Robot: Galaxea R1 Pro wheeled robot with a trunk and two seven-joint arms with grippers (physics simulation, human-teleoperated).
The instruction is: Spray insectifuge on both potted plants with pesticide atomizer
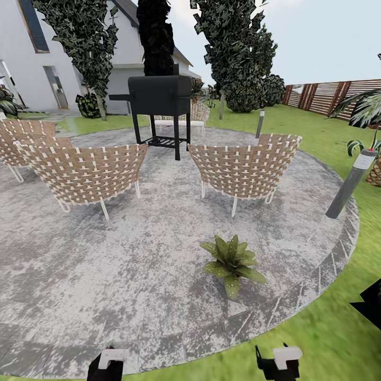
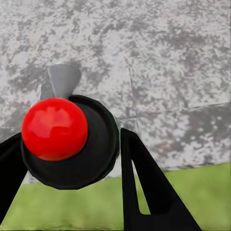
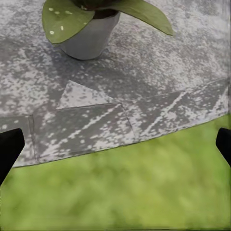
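One potted plant (image 1: 232, 262), a rosette of pointed green leaves, stands on the round grey patio (image 1: 132, 275) near its front right rim. Whitish specks of insectifuge (image 3: 57, 30) dot its leaves. The pesticide atomizer (image 2: 55, 130) has a red ball top, a black round body and a grey nozzle. My left gripper (image 2: 72, 163) is shut on it, low over the patio edge. My right gripper (image 3: 115, 144) is open and empty above the paving rim and lawn, with the plant's grey pot (image 3: 91, 38) just beyond it. Both wrists, left (image 1: 108, 364) and right (image 1: 278, 364), show at the bottom edge.
Woven chairs (image 1: 87, 172) (image 1: 243, 169) and a black grill (image 1: 160, 98) stand on the far half of the patio. A grey bollard lamp (image 1: 350, 182) leans at the right rim. Beyond are lawn (image 1: 338, 338), a slatted fence (image 1: 333, 95) and a dark shape (image 1: 370, 304).
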